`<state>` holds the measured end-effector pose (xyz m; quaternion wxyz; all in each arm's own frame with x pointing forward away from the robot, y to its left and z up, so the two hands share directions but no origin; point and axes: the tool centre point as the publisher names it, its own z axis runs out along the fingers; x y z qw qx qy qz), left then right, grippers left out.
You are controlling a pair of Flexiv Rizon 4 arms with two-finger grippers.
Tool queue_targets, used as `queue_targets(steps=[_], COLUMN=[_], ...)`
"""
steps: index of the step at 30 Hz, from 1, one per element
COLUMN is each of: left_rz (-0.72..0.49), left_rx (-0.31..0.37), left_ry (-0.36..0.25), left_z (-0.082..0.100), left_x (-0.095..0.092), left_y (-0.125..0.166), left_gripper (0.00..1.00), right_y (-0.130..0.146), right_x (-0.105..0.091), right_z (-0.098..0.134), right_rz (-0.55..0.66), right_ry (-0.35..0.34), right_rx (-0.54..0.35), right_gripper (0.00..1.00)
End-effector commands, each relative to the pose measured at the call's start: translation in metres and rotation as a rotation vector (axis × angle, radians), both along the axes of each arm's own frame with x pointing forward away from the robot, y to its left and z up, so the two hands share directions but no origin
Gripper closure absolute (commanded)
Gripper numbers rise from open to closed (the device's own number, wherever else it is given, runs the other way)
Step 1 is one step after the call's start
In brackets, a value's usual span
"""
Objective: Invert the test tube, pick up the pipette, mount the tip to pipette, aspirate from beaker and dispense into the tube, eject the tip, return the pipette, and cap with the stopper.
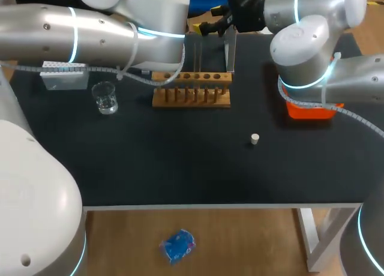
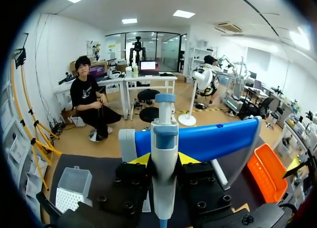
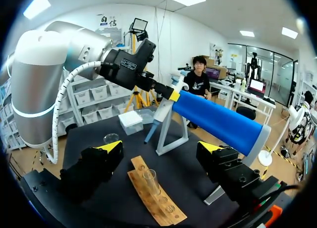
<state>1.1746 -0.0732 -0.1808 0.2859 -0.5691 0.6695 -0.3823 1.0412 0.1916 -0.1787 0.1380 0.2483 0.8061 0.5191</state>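
Pipette (image 2: 164, 139) pickup looks to me like the step in hand. It hangs at the blue-topped pipette stand (image 3: 218, 124) at the back of the table (image 1: 180, 174), and the left gripper (image 2: 163, 161) has its yellow tips pressed against it from both sides. The right gripper (image 3: 161, 148) hovers spread wide and empty over the wooden rack (image 1: 192, 98).

Of the task, only the tube turn looks done, since the test tube (image 3: 150, 181) stands mouth-up in that rack. Tip mounting, aspirating, dispensing, ejecting, returning and capping all remain.

By my count there are two arms, one stand, one rack, one tip box (image 1: 63, 77) at the left and one orange bin (image 1: 309, 112) under the right arm. There is also one beaker (image 1: 107, 99) near the tip box, one pipette, one tube, and one stopper (image 1: 255, 139) lying alone, well apart from the rack.
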Motion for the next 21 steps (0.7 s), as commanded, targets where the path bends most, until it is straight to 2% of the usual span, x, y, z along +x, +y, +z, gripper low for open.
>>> queue_targets(steps=[1,21], left_rz=[0.003,0.012], left_rx=[0.004,0.006], left_ry=[0.003,0.022], left_z=[0.0,-0.011], left_x=[0.004,0.003], left_y=[-0.001,0.0], left_gripper=[1.0,1.0], right_y=[-0.001,-0.001], right_x=[0.0,0.0], right_z=[0.001,0.001], right_rz=[0.003,0.003], right_ry=[0.002,0.002], right_rx=[0.0,0.0], right_gripper=[0.0,0.0])
